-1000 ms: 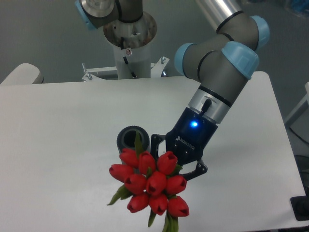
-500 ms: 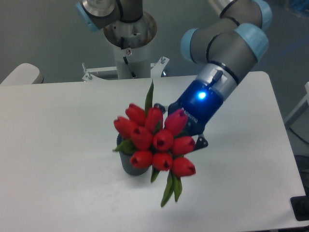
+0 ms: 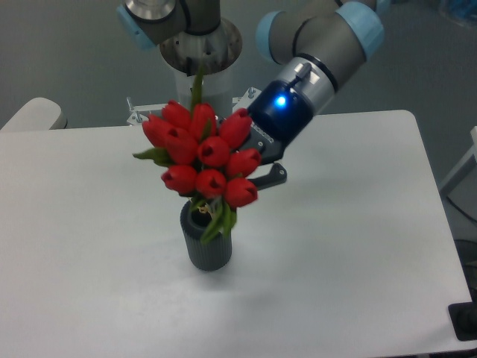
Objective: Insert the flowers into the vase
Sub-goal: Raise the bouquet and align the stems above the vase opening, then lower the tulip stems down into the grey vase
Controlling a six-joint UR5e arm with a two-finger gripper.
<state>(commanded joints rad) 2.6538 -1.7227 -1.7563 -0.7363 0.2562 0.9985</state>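
— Where's the bunch?

— The flowers (image 3: 203,155) are up over the vase (image 3: 208,241), heads tilted a bit to the left, with the green stems and leaves hanging in front of its round mouth. I count roughly 9 red heads.

— And the hand (image 3: 262,165)?

— Behind the blooms on the right, blue light glowing on its body. It looks clamped on the flowers, though the petals hide the actual fingertips.

— The vase?

— Upright on the white worktop (image 3: 358,246), dark grey, ribbed, directly below the bunch.
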